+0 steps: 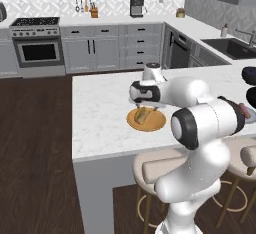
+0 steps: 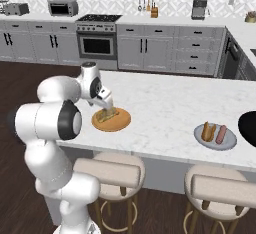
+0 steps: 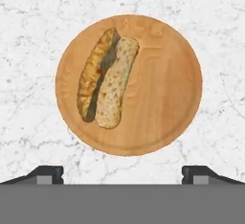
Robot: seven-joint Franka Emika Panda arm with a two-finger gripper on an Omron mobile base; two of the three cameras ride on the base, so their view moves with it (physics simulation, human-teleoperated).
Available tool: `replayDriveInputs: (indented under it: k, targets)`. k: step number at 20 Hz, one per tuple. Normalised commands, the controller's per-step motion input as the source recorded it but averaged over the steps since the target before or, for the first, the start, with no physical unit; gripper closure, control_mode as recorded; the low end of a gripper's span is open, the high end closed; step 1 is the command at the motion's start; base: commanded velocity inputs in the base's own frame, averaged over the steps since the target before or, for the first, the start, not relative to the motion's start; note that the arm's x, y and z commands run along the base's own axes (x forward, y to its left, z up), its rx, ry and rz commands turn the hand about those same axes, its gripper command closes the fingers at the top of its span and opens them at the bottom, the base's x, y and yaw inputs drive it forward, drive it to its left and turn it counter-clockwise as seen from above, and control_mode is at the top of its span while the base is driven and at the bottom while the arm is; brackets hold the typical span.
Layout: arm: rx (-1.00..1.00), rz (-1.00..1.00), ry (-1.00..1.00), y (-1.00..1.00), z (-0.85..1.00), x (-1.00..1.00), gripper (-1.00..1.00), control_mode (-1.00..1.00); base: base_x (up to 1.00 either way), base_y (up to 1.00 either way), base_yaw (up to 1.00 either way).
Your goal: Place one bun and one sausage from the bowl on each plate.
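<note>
Fingertips [image 3: 45, 173] sit wide apart at the near edge of the hand view, nothing between them; my gripper [image 3: 122, 175] is fully spread and empty, hovering right above the wooden plate [image 3: 158, 98]. On that plate lies one bun [image 3: 103, 82], split lengthwise, resting left of centre w/ its right half bare. No sausage on it that I can see.

From the base cams: gripper [image 2: 106, 105] hangs just over the bun [image 2: 107, 114] on the wooden plate [image 2: 120, 122], which sits near the front left part of the marble counter [image 2: 170, 103]. Well to the right, grey plate [image 2: 227, 143] already carries a bun [image 2: 208, 131] and a sausage [image 2: 221, 133] side by side, so that one looks done. Black bowl [image 2: 248, 128] is at the far right edge, cut off by the frame; can't tell what's left in it.

Step in hand, as I judge it: bun drop on the wooden plate is finished, approx. three of four items placed. Next move calls for lifting clear, swinging right across the counter to the bowl, picking a sausage, then coming back and setting it on the bare right side of the wooden plate beside the bun w/o nudging it.
</note>
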Motion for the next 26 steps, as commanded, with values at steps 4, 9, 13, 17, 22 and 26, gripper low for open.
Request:
replayDriveInputs:
  k: [4,9,13,17,22,26]
  targets:
    - [0.04,0.0,0.05,-0.34,1.0,-1.0,-1.0,-1.0,0.0,0.0,0.0]
    - [0.01,0.0,0.18,-0.12,0.92,-1.0,-1.0,-1.0,0.0,0.0,0.0]
    - [0.0,0.0,0.17,-0.07,0.58,-0.99,-1.0,-1.0,0.0,0.0,0.0]
    - [0.0,0.0,0.01,-0.14,0.14,-0.43,-1.0,1.0,-0.29,-0.36,0.0]
    - [0.0,0.0,0.0,0.0,0.0,0.0,-1.0,1.0,0.02,-1.0,0.04]
    - [0.0,0.0,0.0,0.0,0.0,0.0,-1.0,1.0,0.17,-1.0,0.08]
